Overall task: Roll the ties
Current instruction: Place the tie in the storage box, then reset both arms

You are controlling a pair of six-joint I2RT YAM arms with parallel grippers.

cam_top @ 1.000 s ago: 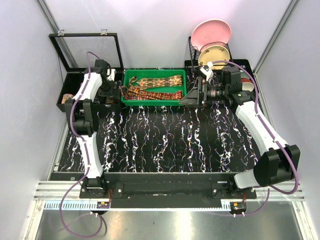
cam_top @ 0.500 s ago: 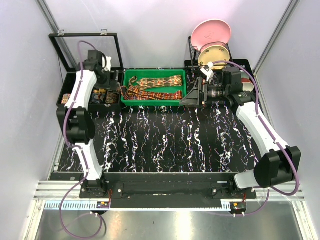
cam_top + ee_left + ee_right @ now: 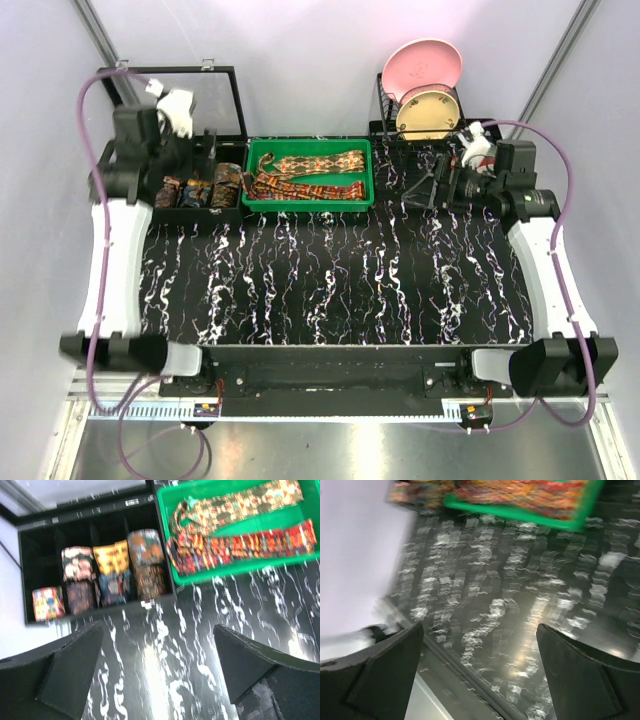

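Note:
Two unrolled ties (image 3: 305, 175) lie flat in the green tray (image 3: 255, 203) at the back of the table. They show again as the ties (image 3: 240, 530) in the tray (image 3: 165, 545) and blurred as the ties (image 3: 520, 490). Several rolled ties (image 3: 200, 190) stand as coils in the black compartment box (image 3: 130, 195), also seen as coils (image 3: 115, 570). My left gripper (image 3: 195, 155) hangs open above that box; the left wrist view shows the gripper (image 3: 157, 645) with nothing between its fingers. My right gripper (image 3: 432, 185) is open and empty to the right of the tray, over the mat (image 3: 480, 640).
A dish rack at the back right holds a pink plate (image 3: 423, 65) and a beige plate (image 3: 428, 110). The black box's glass lid (image 3: 170, 100) stands open behind it. The black marbled mat (image 3: 330, 280) covers the table. Walls close in on both sides.
Both arms have drawn back outward. The left gripper lifted off the black box and moved left; the right gripper moved right, away from the green tray's right end.

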